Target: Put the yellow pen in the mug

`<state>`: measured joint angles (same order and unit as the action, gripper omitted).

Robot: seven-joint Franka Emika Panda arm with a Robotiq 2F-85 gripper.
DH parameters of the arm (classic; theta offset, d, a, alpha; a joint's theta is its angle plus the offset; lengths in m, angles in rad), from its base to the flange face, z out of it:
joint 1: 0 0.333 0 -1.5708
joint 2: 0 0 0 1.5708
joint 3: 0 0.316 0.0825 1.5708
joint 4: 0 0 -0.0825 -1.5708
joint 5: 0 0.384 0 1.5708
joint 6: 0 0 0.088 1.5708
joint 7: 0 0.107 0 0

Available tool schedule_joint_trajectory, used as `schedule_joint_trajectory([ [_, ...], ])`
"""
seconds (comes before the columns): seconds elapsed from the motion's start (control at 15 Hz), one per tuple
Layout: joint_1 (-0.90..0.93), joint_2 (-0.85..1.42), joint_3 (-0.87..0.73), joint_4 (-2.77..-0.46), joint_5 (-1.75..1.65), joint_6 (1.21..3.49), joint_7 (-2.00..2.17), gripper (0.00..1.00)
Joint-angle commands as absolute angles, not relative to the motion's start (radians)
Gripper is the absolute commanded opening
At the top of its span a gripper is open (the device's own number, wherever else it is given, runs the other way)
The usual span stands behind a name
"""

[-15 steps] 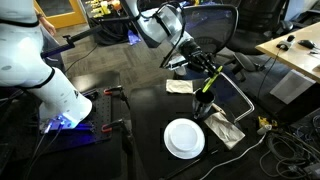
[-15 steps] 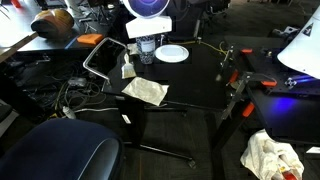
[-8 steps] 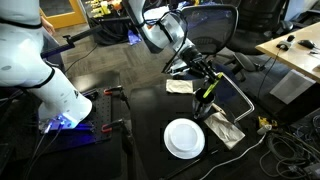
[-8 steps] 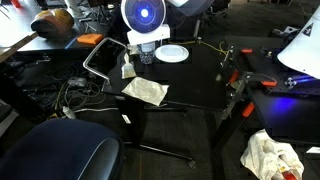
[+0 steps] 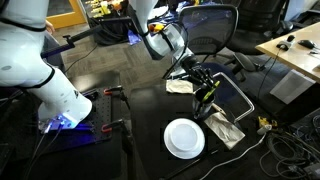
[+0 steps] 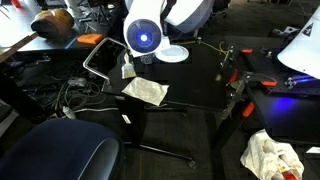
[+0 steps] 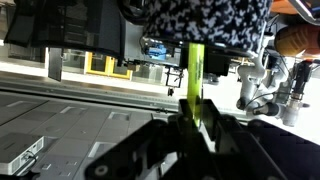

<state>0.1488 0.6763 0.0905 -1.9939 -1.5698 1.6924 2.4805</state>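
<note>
wrist view, pincer [image 7: 196,128] pinching yellow pen [image 7: 195,72], white plate [image 5: 184,138] nearby in an exterior view

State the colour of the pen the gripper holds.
Bright yellow-green; the thin straight pen shows best in wrist view.

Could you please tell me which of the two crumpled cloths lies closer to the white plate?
The cloth lying right beside the plate, almost at its rim; the other cloth sits clearly farther away across the table.

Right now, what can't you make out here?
- Thin yellow-green pen: lower tip, wrist view, hidden by the pincer.
- Small black cylindrical mug: partly outside the wrist view; in an exterior view, the robot arm blocks it.
- Pen tip versus mug rim: too small, dark on dark.
</note>
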Motion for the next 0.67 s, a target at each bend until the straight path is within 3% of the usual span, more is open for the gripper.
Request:
schedule_joint_trajectory([
  [0.0,0.155,0.722,0.097,-1.950,-1.562,1.639,2.498,0.05],
  [0.07,0.157,0.727,0.098,-1.946,-1.559,1.631,2.497,0.05],
  [0.13,0.158,0.731,0.100,-1.943,-1.556,1.624,2.497,0.44],
  [0.2,0.161,0.728,0.100,-1.945,-1.554,1.610,2.500,0.44],
  [0.6,0.170,0.685,0.111,-1.967,-1.547,1.545,2.512,0.88],
])
